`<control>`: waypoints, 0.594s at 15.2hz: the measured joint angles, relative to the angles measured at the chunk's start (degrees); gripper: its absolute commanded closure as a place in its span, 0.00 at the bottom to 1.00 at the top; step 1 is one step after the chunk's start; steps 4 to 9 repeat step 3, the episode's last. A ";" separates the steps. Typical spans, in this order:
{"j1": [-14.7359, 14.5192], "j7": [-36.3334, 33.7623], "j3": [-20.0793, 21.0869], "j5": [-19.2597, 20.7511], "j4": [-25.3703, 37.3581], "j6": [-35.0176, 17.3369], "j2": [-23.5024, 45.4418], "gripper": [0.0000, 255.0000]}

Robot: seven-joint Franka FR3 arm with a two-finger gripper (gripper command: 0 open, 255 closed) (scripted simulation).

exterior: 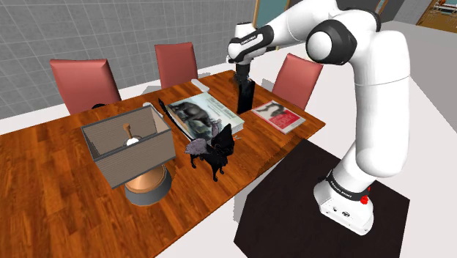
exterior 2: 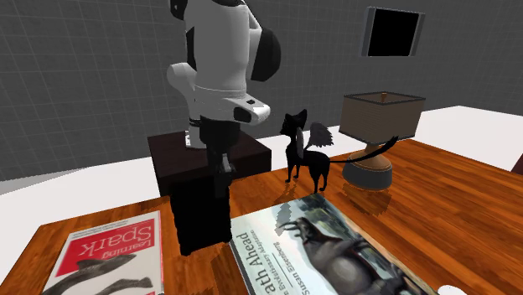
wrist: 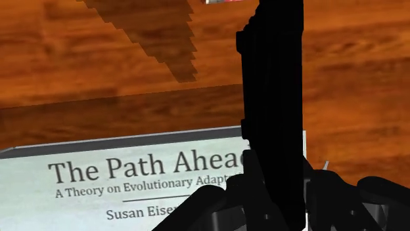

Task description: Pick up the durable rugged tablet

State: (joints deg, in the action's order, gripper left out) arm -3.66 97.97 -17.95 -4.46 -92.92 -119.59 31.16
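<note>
- Tablet (exterior: 245, 94), a thick black slab, is standing upright on its narrow end between two books, with the tool (exterior: 242, 76) gripping its top edge.
- In the wrist view the tool's black fingers are closing narrowly around the slab (wrist: 273, 98), which is rising straight out from between them.
- I cannot tell whether the tablet's lower edge is touching the wooden surface (exterior: 44, 190) or hanging just above it.
- On the shoulder view's left of the tablet, a grey book (exterior: 201, 113) titled "The Path Ahead" is lying flat, just beside it.
- On the shoulder view's right, a red and white book (exterior: 278, 116) is lying flat, near the tablet but apart from it.
- A black winged cat figurine (exterior: 214, 146) is standing on the near side of the grey book, toward the dark stand (exterior: 315, 198).
- A lamp (exterior: 135, 146) with a boxy shade is sitting to the shoulder view's left of the cat.
- Three red chairs (exterior: 84, 80) are lining the far edge of the surface.
</note>
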 measured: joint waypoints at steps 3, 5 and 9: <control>-0.05 -0.01 -0.16 0.23 0.79 1.56 -0.80 1.00; -0.05 -0.01 -0.16 0.23 0.79 1.56 -0.80 1.00; -0.05 -0.01 -0.16 0.23 0.79 1.56 -0.80 1.00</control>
